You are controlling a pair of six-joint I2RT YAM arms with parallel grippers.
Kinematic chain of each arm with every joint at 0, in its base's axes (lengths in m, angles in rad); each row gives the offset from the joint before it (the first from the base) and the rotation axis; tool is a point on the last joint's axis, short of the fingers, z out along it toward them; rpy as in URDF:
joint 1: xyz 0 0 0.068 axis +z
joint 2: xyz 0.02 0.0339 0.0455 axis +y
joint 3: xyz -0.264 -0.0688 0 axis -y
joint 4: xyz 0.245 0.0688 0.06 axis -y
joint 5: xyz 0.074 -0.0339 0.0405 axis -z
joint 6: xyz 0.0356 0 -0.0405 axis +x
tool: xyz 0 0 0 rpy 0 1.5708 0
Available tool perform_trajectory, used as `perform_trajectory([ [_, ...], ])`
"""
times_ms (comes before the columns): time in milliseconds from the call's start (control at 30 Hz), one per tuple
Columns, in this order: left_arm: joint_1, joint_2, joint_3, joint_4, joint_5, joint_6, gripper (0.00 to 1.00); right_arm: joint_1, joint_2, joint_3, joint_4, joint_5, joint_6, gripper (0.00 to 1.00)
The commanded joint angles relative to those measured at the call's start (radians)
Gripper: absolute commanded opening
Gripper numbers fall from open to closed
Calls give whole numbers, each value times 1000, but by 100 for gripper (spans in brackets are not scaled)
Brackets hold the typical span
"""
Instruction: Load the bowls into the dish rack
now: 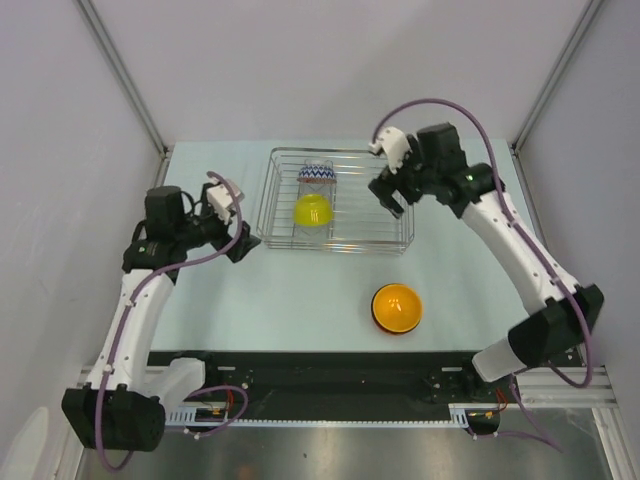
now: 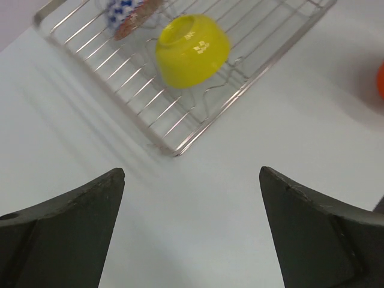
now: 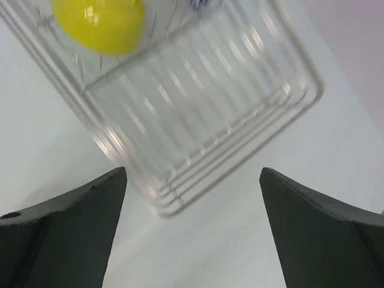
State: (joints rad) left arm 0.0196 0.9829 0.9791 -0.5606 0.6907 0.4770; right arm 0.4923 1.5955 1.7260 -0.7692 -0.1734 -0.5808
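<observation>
Since the orange bowl (image 1: 397,306) sits out on the table (image 1: 250,310), nearest the arm bases and well apart from the rack, the job is plainly not finished. A red bowl (image 1: 398,329) seems to lie under it, with only a dark edge showing, so I cannot be sure of it.

Farther back, the left gripper (image 1: 243,243) hovers just beside the rack's left end. Its jaws are spread wide with nothing between them, and its wrist view shows only bare table there. The right gripper (image 1: 388,195) hangs over the rack's right part, equally wide and empty.

Inside the rack (image 1: 340,243), in its left half, the yellow bowl (image 1: 312,211) stands on edge among the wires. Behind it, toward the far side, stands the zigzag bowl (image 1: 317,175), blue and red. So two look loaded, and the right half of the rack holds nothing. No other bowl is in view. By my judgement the orange one, and whatever lies beneath it, remains to go in.
</observation>
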Motion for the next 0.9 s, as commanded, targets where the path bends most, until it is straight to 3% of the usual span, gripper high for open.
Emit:
perform_trajectory([
  [0,-173,48,47,-33,-31,64,100,-66,-203,-328,16,-72,114,98],
  [133,-399,114,78,5,-123,64,100,-78,-368,-557,41,-46,90,94],
  [333,-591,272,225,-18,-178,43,100,-80,-468,-693,-1,-89,90,85],
  [667,-695,395,303,-33,-201,17,100,-38,-517,-796,-56,-134,68,68],
  [867,-711,433,302,-35,-212,11,100,-5,-505,-830,-39,-124,72,51],
])
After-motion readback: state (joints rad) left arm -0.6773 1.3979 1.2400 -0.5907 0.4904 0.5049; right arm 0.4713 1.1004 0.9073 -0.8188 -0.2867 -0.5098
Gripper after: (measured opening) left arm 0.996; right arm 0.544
